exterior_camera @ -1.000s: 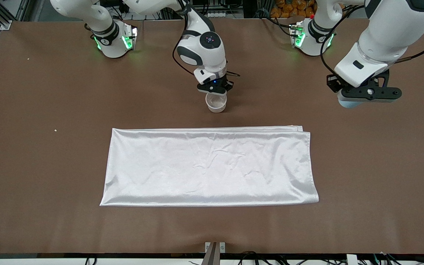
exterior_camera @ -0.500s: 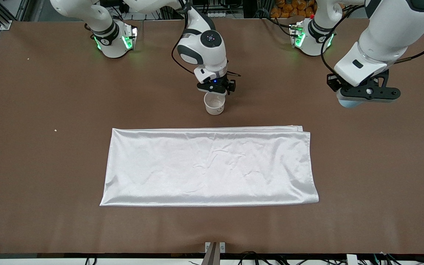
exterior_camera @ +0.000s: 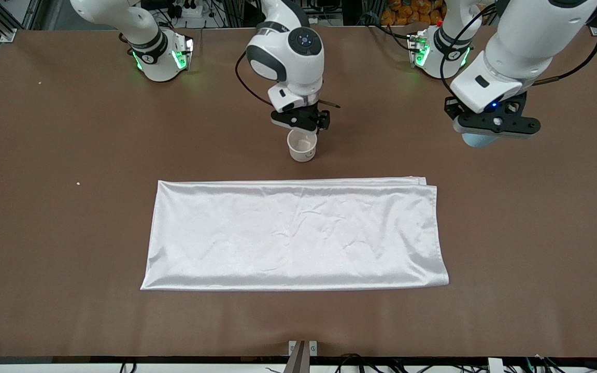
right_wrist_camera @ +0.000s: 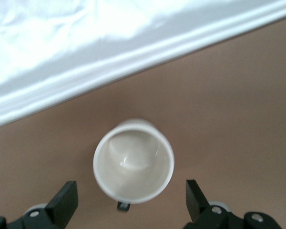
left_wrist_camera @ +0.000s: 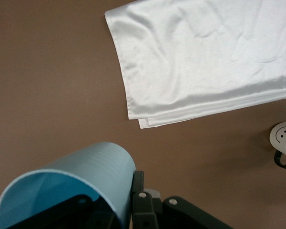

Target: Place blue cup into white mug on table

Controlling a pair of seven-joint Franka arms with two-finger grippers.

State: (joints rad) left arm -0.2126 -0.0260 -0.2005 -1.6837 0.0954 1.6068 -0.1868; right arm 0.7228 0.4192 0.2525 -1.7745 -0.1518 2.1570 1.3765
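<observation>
The white mug [exterior_camera: 302, 147] stands upright on the brown table [exterior_camera: 70, 233], farther from the front camera than the white cloth. Its mouth is empty in the right wrist view [right_wrist_camera: 133, 160]. My right gripper [exterior_camera: 301, 126] hangs open just above it, with the fingers [right_wrist_camera: 66, 198] wide on either side of the rim and touching nothing. My left gripper [exterior_camera: 487, 132] is up over the bare table toward the left arm's end, shut on the wall of the blue cup [exterior_camera: 477, 140]. The cup hangs roughly upright in the grip [left_wrist_camera: 86, 171]. The left wrist view shows the mug's smiley face [left_wrist_camera: 282, 135].
A shiny white cloth [exterior_camera: 296, 233] lies flat across the middle of the table, nearer to the front camera than the mug. Both arm bases stand along the table's back edge. Two small crumbs lie toward the right arm's end.
The right gripper has opened, let go of the mug and risen a little; the mug now stands free. The left arm has carried the blue cup toward the mug.
</observation>
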